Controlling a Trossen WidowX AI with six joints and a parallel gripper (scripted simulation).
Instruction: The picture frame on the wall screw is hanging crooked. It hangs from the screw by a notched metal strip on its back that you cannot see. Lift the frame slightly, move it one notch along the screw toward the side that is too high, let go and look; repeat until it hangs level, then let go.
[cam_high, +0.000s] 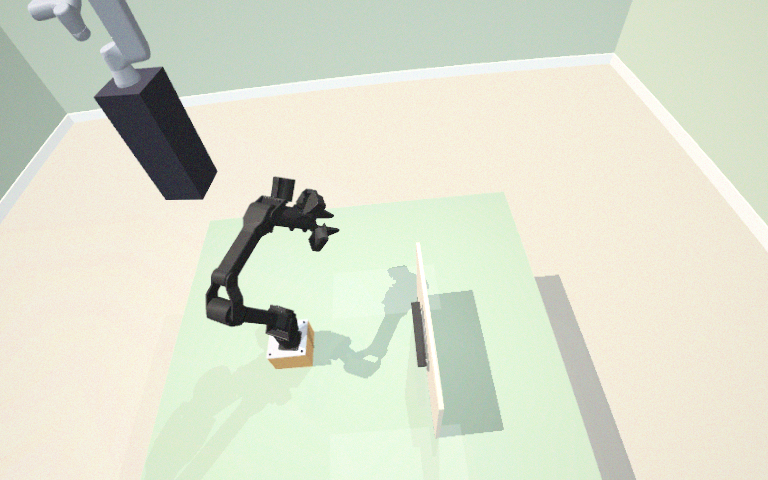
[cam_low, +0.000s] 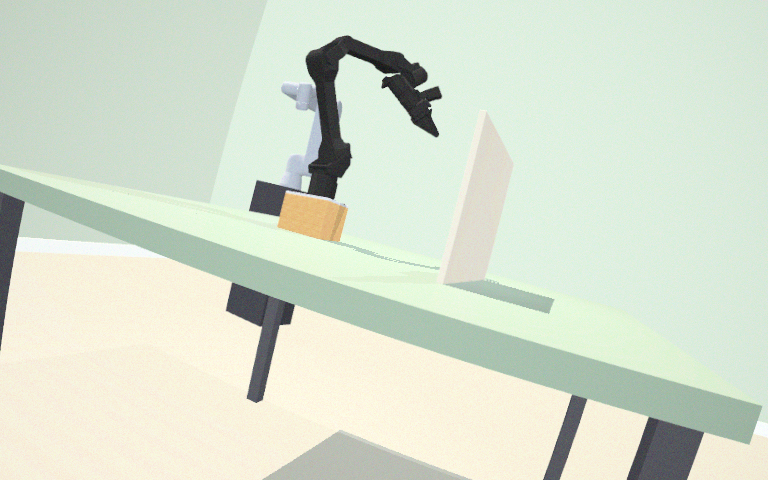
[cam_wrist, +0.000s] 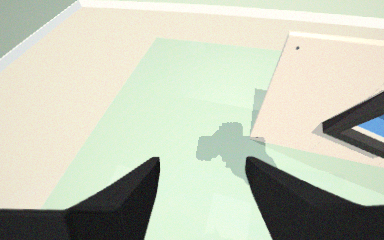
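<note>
While a cream panel (cam_high: 431, 350) (cam_low: 481, 203) (cam_wrist: 332, 85) stands upright, the jaws (cam_high: 335, 222) (cam_low: 437, 135) gape.
</note>
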